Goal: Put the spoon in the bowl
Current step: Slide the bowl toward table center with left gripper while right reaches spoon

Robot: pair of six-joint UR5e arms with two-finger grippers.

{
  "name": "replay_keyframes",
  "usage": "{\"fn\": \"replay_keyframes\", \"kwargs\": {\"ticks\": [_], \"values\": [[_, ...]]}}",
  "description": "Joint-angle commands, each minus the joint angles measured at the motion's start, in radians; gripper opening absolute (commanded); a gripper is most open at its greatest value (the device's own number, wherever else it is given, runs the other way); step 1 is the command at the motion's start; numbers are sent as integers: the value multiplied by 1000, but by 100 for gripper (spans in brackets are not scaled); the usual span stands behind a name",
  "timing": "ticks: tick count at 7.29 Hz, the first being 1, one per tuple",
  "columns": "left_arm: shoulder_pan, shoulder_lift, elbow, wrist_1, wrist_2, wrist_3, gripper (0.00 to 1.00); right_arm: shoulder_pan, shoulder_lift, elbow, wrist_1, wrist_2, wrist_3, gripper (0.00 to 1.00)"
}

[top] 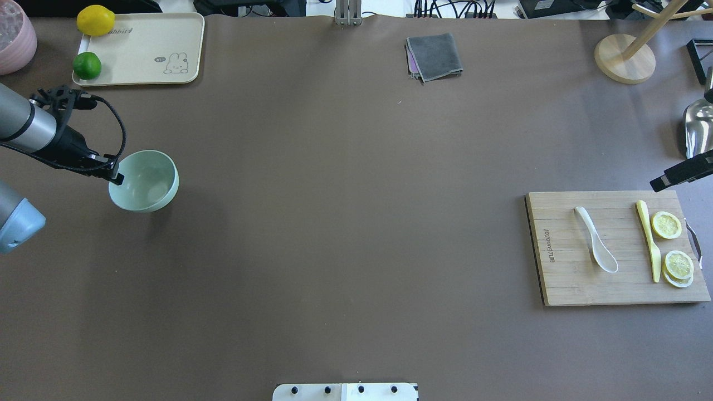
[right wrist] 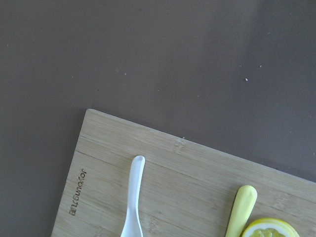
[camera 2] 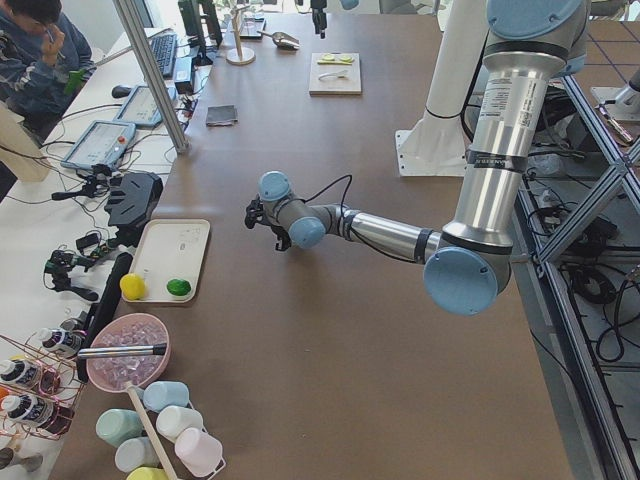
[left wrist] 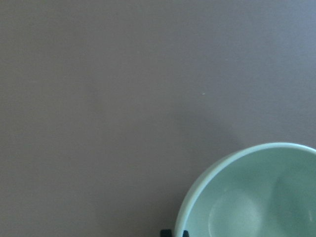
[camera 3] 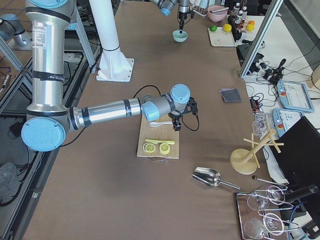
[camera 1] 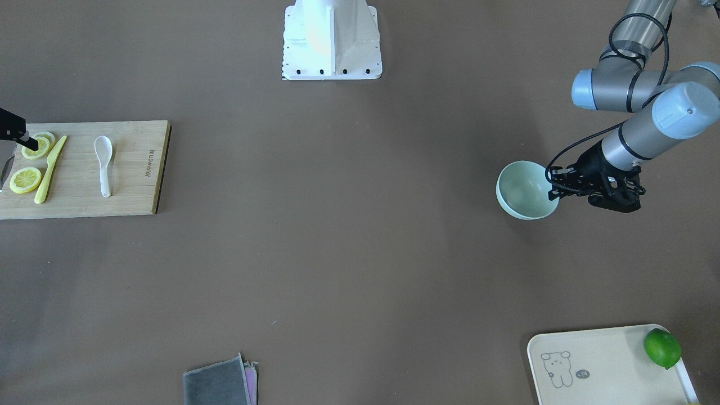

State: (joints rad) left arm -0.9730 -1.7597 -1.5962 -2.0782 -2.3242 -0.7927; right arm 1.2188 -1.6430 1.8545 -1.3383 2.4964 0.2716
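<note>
Spoon [top: 596, 247] lies on cutting board [top: 562, 278], betw. its branded edge & yellow knife [top: 649, 239]; lemon slices [top: 667, 225] past that. Bowl [top: 167, 192] far from board, L gripper [top: 116, 179] clamped on its rim. R gripper [top: 657, 182] by board, grip can't tell. Board brand unreadable; far-off tray [top: 139, 44] reads "abbit".

The left arm [top: 25, 129], grey metal tubing with pale blue joint caps, reaches in low with its wrist pointing nearly straight down. Its black two-finger left gripper [top: 115, 177] is clamped across the rim of the round pale mint-green bowl [top: 147, 181] on the arm's side. The right arm [camera 3: 107, 111] stretches out with its forearm level and wrist bent down, so the black right gripper [camera 3: 176, 125] points at the table; whether its fingers are spread or closed cannot be told.
</note>
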Motion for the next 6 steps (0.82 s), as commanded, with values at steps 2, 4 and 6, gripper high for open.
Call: {"fn": "replay_keyframes", "kwargs": {"ticks": [2,4,6], "values": [[173,-121,-109,68,142,-429,0,-158,2,60,34,-155,246,95],[290,-321,-203,394,266,-576,0,-246,6,52,44,-227,320,91],[436,-417,-162,405,382,-707,0,-318,23,29,42,-304,340,90]]}}
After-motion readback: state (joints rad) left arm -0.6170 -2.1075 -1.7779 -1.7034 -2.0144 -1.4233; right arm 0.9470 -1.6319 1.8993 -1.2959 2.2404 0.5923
